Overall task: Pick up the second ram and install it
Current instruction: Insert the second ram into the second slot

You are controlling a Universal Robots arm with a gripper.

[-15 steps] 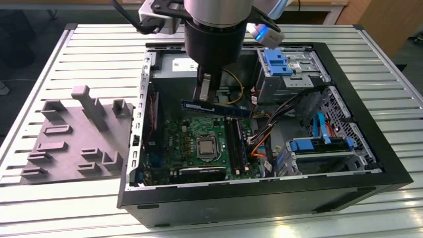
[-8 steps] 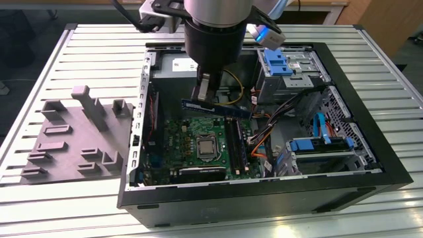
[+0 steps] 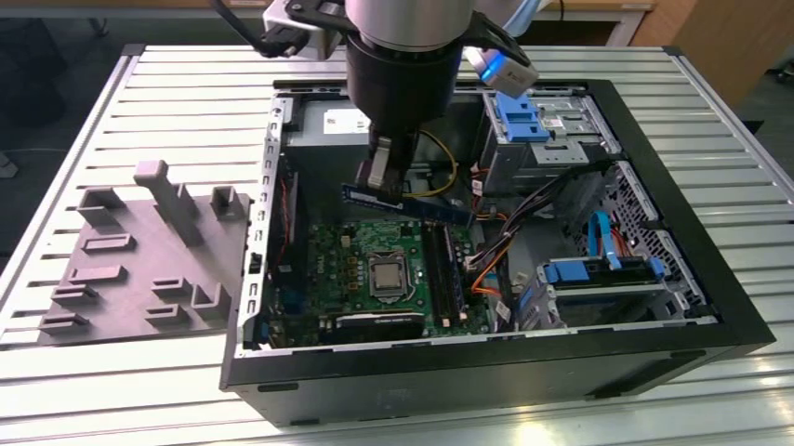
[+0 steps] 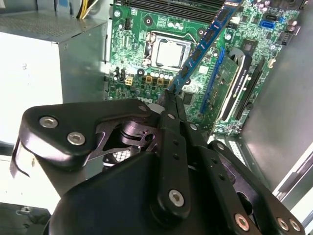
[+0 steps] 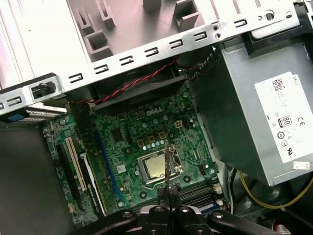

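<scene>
The second ram (image 3: 429,210) is being gripped near one end by the hand (image 3: 378,189), suspended over the motherboard's (image 3: 357,249) edge nearest the power supply (image 3: 325,130).

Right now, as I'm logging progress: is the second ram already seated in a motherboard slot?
No, the hand holds the second ram clear above the motherboard in the exterior view.

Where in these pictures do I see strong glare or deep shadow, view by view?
Second wrist view: the power supply is washed out to white, while the second ram held in the gripper is evenly lit. First wrist view: the case wall lies in deep shadow. Exterior view: bright glare on parts of the slatted table.
</scene>
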